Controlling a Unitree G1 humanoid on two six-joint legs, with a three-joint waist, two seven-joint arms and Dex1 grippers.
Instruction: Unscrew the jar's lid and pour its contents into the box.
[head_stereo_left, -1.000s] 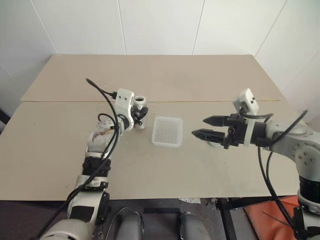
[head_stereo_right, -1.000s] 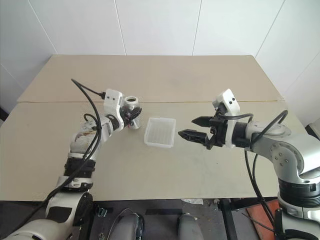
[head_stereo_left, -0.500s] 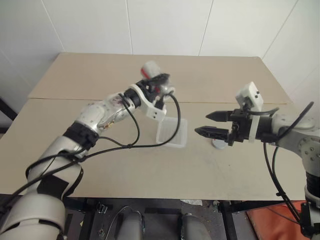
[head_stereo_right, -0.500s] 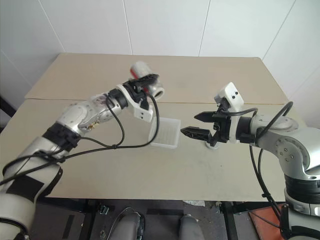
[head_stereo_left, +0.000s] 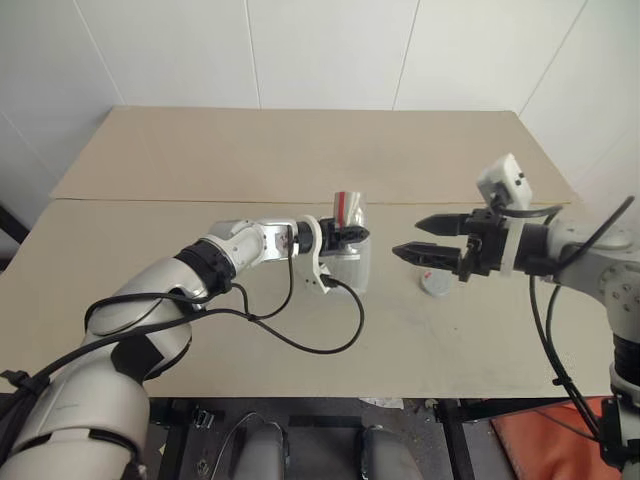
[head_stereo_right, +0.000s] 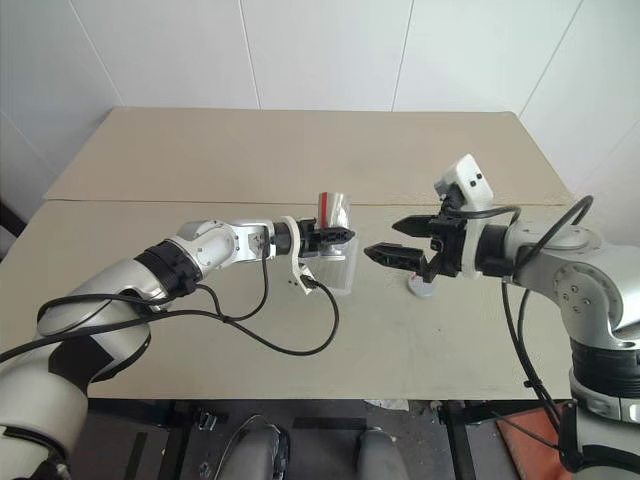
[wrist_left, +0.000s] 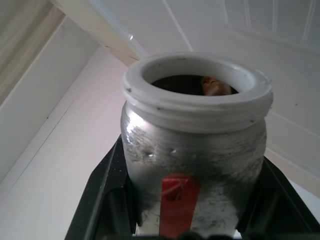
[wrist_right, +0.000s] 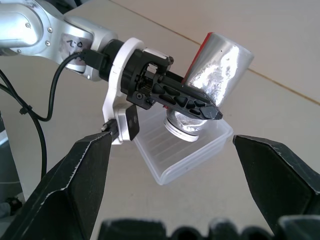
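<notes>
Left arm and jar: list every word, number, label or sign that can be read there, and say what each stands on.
Left arm: small dark handwritten marks on the silver housing, too blurred to read.
Jar: a plain red strip on its side, with no writing on it.
Box: no text.
Lid: no text to be made out.

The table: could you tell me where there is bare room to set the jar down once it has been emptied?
The far half of the table, beyond the seam, is bare, as is the near-left stretch. The middle is crowded: the left gripper tips the jar over the box, the open right gripper hovers beside it, and the lid lies below that.
</notes>
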